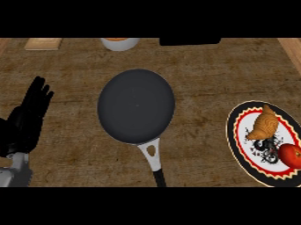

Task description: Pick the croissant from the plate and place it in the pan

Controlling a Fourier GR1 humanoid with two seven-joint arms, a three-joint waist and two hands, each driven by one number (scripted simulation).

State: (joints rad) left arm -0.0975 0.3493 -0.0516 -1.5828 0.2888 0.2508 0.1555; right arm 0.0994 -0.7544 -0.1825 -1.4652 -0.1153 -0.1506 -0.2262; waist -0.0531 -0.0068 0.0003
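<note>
Black left hand (28,115), slim fingers; grey forearm (10,176).

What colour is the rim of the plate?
The plate rim is black, with a red zigzag ring inside; head view.

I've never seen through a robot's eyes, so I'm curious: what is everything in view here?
pan: one, dark grey with pale handle, counter's middle
plate: one, black rim, red and yellow pattern, right side
croissant: one, golden brown, on the plate's upper part
tomato: one, red, on the plate's lower part
bowl: one, white with orange inside, top edge, cut off
board: one, light wood, top left
block: one, black, top edge, kind unclear
counter: one, brown, under everything
left hand: one, black, open, fingers up, resting at left edge
</note>
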